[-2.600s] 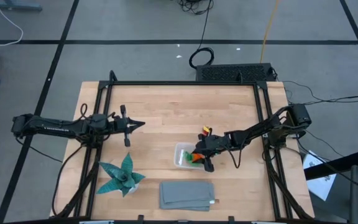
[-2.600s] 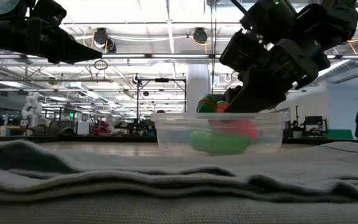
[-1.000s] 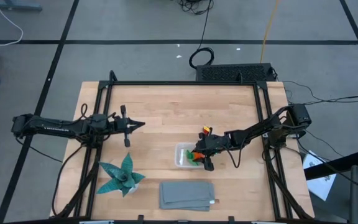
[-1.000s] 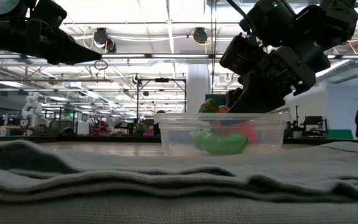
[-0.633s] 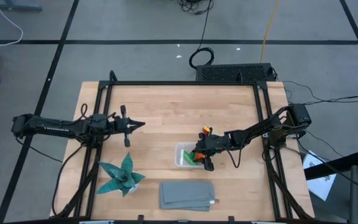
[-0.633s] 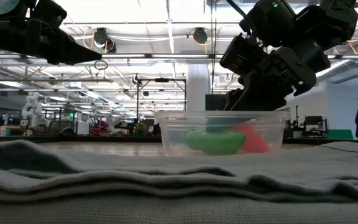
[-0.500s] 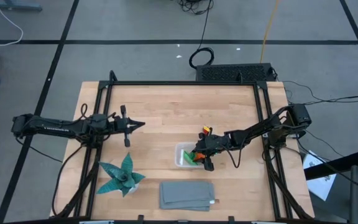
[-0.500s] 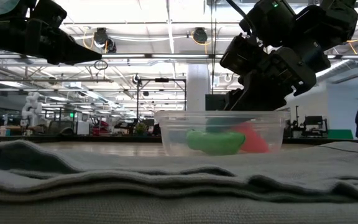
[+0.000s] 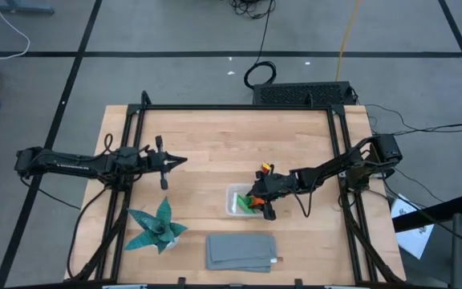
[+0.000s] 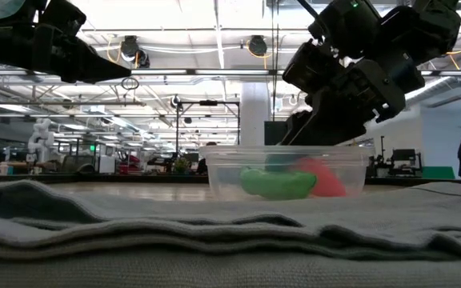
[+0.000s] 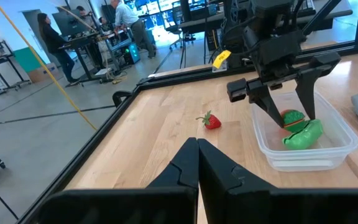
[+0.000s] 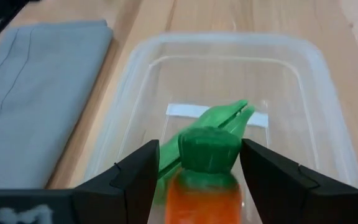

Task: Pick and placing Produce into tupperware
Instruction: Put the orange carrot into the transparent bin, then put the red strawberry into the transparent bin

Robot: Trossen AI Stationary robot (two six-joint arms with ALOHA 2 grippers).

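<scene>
The right claw (image 11: 291,107) is hanging open over the tupperware (image 11: 334,144), where the carrot (image 12: 202,186) and green pod (image 11: 302,135) are lying. The strawberry (image 11: 211,121) is sitting on the counter (image 11: 166,118). The left claw (image 9: 179,161) is waiting closed, well apart.

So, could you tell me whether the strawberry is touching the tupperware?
Apart. The left wrist view shows the strawberry lying on bare wood, with a clear strip of table between it and the tupperware.

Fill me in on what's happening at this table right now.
The right gripper is over the clear tupperware, jaws open either side of the orange carrot, which lies inside with the green pod. A red strawberry sits on the wooden table outside the tub. The left gripper waits shut over the table's left side.
</scene>
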